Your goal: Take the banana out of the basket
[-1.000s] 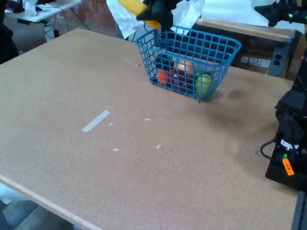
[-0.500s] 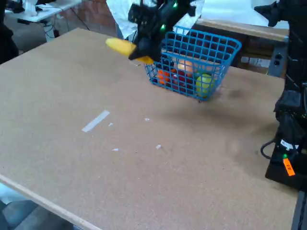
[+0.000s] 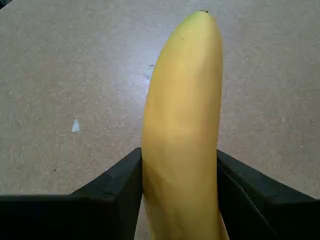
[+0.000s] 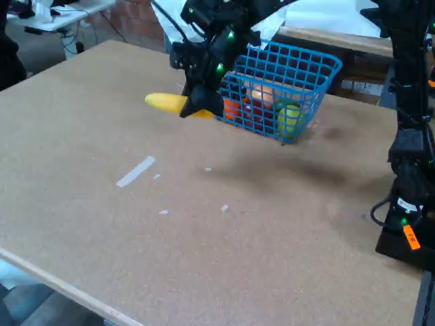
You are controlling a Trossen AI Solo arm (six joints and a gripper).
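Banana [image 4: 165,102] out of the basket [image 4: 323,68], held in the air just left of the basket's left end in fixed view, above the desk [image 4: 224,251]. Long axis roughly level, free tip pointing left, away from basket; other end sticking out past the fingers on the right. Wrist view: banana [image 3: 182,130] runs straight up the frame, tip away from camera, both black fingers [image 3: 116,192] pressed to its sides, closed only to banana's width. Arm reaches in from top of fixed view over the basket's left rim, wrist angled down-left, green lights on it. Basket still has an orange fruit [image 4: 232,107], a pale one, red ones, and a round yellow-green fruit [image 4: 289,117] at its right end. Tape strip [image 4: 135,171] and small white scraps lie on desk well below-left of basket. Black device with cable at desk's right edge.
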